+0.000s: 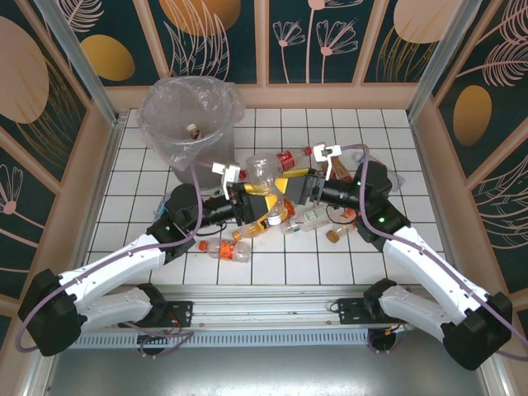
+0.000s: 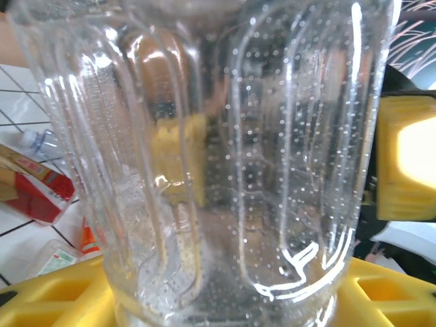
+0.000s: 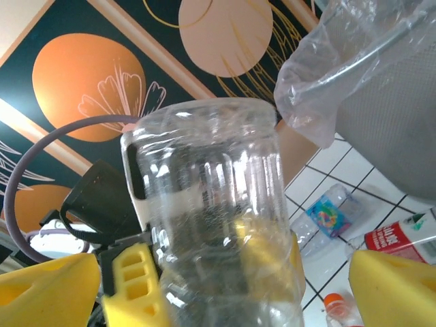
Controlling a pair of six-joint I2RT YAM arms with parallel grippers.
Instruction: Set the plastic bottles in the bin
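Clearly, your left gripper [image 1: 260,205] was clamped on the clear bottle [image 1: 261,171] over the middle of the table [image 1: 412,165]. Your right gripper [image 1: 293,194] had its jaws wide apart, one on either side of that bottle. The bin [image 1: 157,124] sat in the far-left corner, with other bottles [image 1: 224,247] lying around the middle.

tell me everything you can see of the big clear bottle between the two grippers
The clear bottle is see-through plastic with lengthwise ribs, no label and fine droplets on its inner wall; it looks empty. The left gripper clamps it between yellow fingers, holding it off the tiled table near the bin. The right gripper stands open around it. Its neck can be made out, with a white ring or cap.
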